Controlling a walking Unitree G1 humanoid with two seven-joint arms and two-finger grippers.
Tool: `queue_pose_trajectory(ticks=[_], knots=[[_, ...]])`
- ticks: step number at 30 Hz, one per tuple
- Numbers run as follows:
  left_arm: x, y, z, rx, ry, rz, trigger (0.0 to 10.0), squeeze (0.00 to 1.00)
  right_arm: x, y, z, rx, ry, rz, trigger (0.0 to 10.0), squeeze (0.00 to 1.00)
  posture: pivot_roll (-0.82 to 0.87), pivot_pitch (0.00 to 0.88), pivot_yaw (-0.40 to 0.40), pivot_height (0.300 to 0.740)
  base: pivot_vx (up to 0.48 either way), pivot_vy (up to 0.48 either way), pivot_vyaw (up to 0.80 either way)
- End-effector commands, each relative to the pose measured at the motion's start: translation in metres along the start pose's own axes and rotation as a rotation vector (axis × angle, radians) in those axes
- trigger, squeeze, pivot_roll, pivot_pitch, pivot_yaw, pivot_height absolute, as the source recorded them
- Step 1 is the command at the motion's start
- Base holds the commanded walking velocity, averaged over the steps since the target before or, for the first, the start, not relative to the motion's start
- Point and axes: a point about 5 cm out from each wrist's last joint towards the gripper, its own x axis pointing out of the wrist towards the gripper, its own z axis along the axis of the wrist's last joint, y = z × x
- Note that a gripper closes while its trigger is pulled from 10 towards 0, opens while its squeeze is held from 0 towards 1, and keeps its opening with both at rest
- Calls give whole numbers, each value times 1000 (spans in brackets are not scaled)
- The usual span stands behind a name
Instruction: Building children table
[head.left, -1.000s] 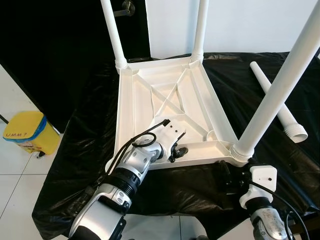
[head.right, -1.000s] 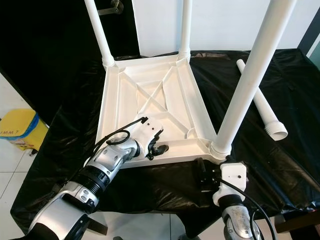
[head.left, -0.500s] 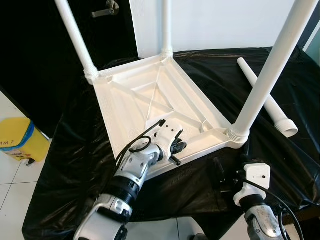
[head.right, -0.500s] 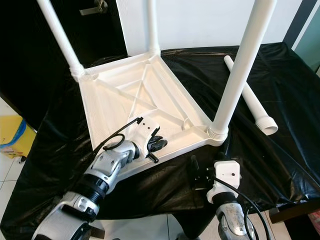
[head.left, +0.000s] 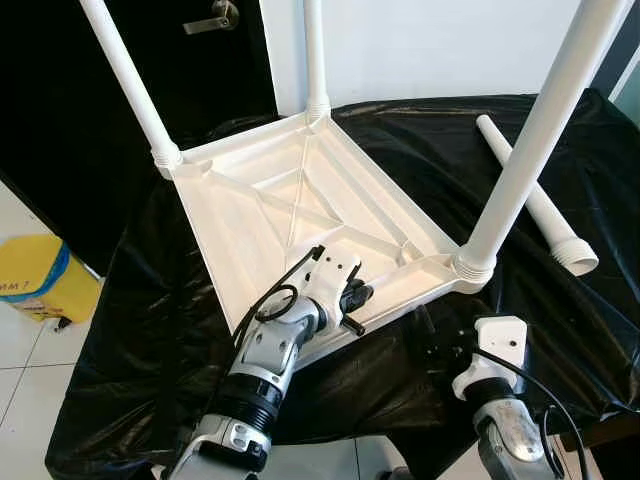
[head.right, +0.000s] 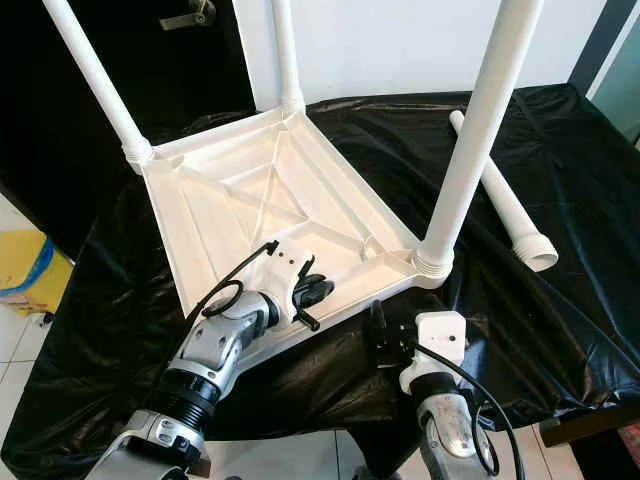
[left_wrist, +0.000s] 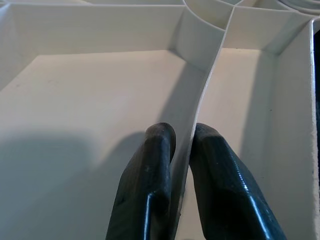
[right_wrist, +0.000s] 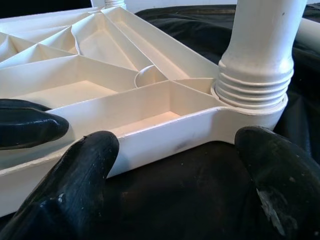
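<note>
Right now the white plastic table top (head.left: 300, 215) lies upside down on the black crinkly sheet (head.left: 150, 330), with three white legs screwed in. The left gripper (left_wrist: 181, 137) pinches a thin rib near the front edge. The right gripper (right_wrist: 175, 150) waits just in front, fingers spread wide, holding nothing. The loose white plastic leg (head.left: 535, 195) lies far off to the right. The thin rib might bend or slip out if the gripper pulls hard.
</note>
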Motion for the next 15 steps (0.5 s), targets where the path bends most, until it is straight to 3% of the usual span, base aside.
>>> queue_pose_trajectory(ticks=[1, 2, 3, 4, 6, 7, 10, 12, 13, 15], knots=[[-9, 26, 0, -27, -38, 419, 0, 0, 0, 0, -2, 7, 3, -18, 10000, 0, -259, 92, 83, 740, 0, 0, 0], [-9, 26, 0, -27, -38, 419, 0, 0, 0, 0, -2, 7, 3, -18, 10000, 0, -259, 92, 83, 740, 0, 0, 0], [-7, 20, 7, -22, -83, 363, 10000, 0, 1, 0, -2, 8, 0, -18, 10000, 0, -257, 96, 82, 740, 0, 0, 0], [-6, 13, 15, -7, -137, 291, 10000, 0, 2, 0, -1, 7, -3, -18, 10000, 0, -257, 97, 82, 740, 0, 0, 0], [-6, 13, 15, -7, -137, 291, 10000, 0, 2, 0, -1, 7, -3, -18, 10000, 0, -257, 97, 82, 740, 0, 0, 0], [-7, 4, 27, 18, -218, 188, 10000, 0, 4, 1, -1, 5, -6, -17, 10000, 0, -257, 98, 81, 740, 0, 0, 0], [-10, 1, 32, 41, -257, 125, 10000, 0, 5, 1, -1, 2, -6, -9, 10000, 0, -253, 99, 79, 740, 0, 0, 0], [-20, -4, 39, 66, -327, -3, 10000, 0, 7, 1, -3, -4, -2, 3, 10000, 0, -245, 95, 76, 740, 0, 0, 0], [-23, -5, 40, 49, -346, -47, 10000, 1000, 8, 0, -4, -6, 0, 7, 10000, 0, -245, 95, 76, 740, 0, 0, 0], [-23, -5, 40, 49, -346, -47, 10000, 1000, 8, 0, -4, -6, 0, 7, 10000, 0, -245, 95, 76, 740, 0, 0, 0]])
